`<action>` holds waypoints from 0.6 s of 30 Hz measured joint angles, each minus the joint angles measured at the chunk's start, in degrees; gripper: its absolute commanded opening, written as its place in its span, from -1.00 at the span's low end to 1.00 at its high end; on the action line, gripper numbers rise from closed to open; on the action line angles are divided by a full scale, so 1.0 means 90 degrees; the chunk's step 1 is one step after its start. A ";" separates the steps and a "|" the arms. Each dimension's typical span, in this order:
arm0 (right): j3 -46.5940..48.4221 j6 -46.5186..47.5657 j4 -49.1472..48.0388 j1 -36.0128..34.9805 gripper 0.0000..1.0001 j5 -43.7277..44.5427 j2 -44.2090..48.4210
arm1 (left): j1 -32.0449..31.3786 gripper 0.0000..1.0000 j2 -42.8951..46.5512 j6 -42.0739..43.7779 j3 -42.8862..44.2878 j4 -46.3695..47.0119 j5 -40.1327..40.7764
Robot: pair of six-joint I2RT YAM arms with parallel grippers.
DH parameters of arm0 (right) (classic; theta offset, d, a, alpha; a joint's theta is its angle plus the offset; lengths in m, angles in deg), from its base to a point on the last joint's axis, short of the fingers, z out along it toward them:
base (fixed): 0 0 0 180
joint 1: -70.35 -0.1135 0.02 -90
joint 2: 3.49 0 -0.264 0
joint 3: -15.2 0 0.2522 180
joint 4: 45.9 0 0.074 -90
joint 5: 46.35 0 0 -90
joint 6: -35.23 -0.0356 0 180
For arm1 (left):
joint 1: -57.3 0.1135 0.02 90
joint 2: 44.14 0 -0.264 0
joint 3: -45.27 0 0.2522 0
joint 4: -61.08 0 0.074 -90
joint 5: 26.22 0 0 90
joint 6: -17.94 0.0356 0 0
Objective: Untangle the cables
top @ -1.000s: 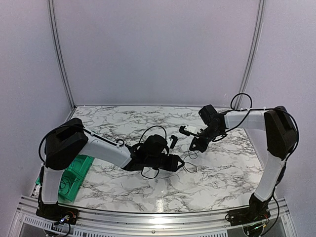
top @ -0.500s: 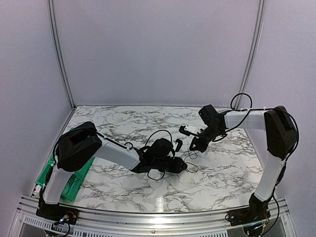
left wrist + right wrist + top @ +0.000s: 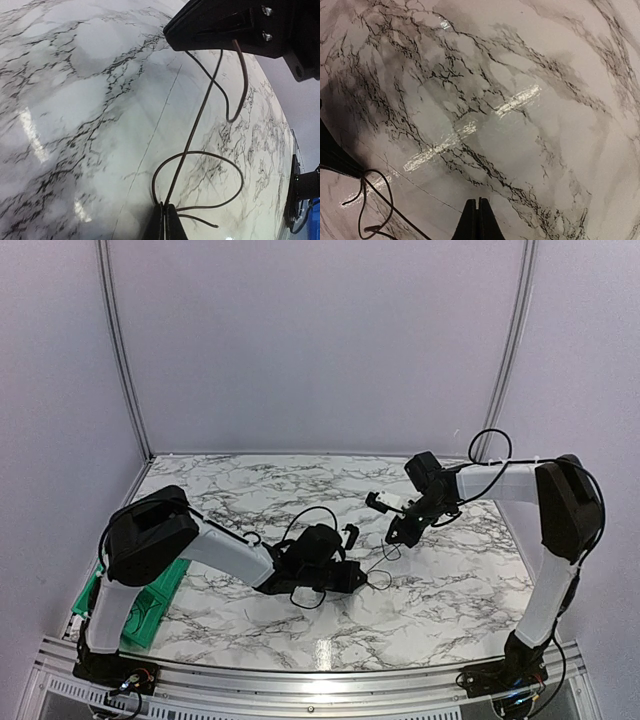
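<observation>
A thin dark cable (image 3: pixel 196 120) runs taut from my left gripper (image 3: pixel 164 206) up to my right gripper (image 3: pixel 235 25). The left gripper is shut on the cable low over the marble table. A loose loop (image 3: pixel 235 172) and a free end lie on the table beside it. In the top view the left gripper (image 3: pixel 352 576) is at mid table, the cable loops (image 3: pixel 381 578) are just right of it, and the right gripper (image 3: pixel 399 532) is above and behind. The right fingertips (image 3: pixel 479 202) are shut; the cable (image 3: pixel 367 197) passes at the lower left, below the frame.
A green tray (image 3: pixel 152 592) sits at the table's left edge, beside the left arm's base. White marble table (image 3: pixel 450 590) with upright frame posts at the back corners. The left arm's own black wiring loops above its wrist (image 3: pixel 300 515).
The left arm has swung in and its gripper has shifted slightly back left after moving right. The cable between the grippers is straighter. The right arm has hardly moved.
</observation>
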 measured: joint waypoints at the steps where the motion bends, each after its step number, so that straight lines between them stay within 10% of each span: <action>1: -0.0002 -0.0044 -0.0012 0.0046 -1.00 -0.0017 0.0000 | 0.0000 -1.00 0.0131 0.0000 -0.0187 0.0024 0.0029; 18: -0.0131 -0.0316 -0.0182 0.0709 -1.00 0.0199 0.0219 | -0.0044 -1.00 0.2319 0.0112 -0.2929 -0.0107 0.0510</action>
